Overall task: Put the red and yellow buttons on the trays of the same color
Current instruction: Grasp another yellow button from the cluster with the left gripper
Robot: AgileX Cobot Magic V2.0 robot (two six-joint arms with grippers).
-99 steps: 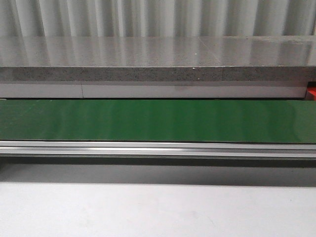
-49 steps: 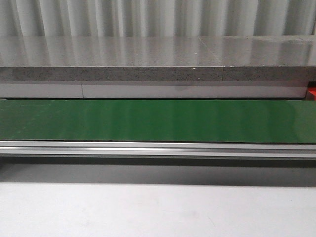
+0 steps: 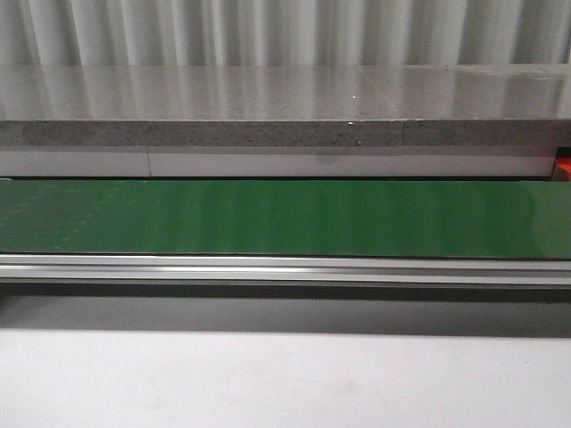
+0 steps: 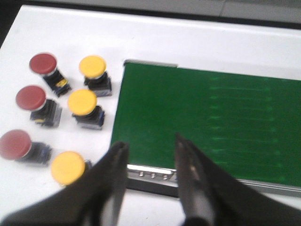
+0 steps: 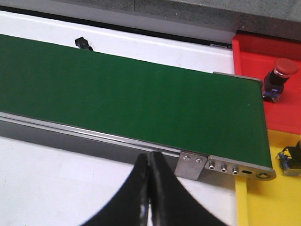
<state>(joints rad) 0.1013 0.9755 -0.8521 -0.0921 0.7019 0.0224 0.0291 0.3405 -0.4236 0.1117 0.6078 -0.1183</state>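
In the left wrist view, three red buttons (image 4: 31, 97) and three yellow buttons (image 4: 82, 101) stand in two rows on the white table, beside the end of the green belt (image 4: 211, 122). My left gripper (image 4: 150, 142) hangs open over the belt's near corner, holding nothing; the closest yellow button (image 4: 68, 167) is just beside one finger. In the right wrist view, a red tray (image 5: 249, 52) holds one red button (image 5: 278, 75). Below it, a yellow tray (image 5: 273, 202) has a dark button base (image 5: 292, 157) at the frame edge. My right gripper (image 5: 149, 157) is shut and empty.
The green belt (image 3: 285, 218) runs across the whole front view, with an aluminium rail (image 3: 285, 267) along its near side and a grey stone ledge (image 3: 285, 107) behind. White table (image 3: 285, 374) lies in front. Neither arm shows in that view.
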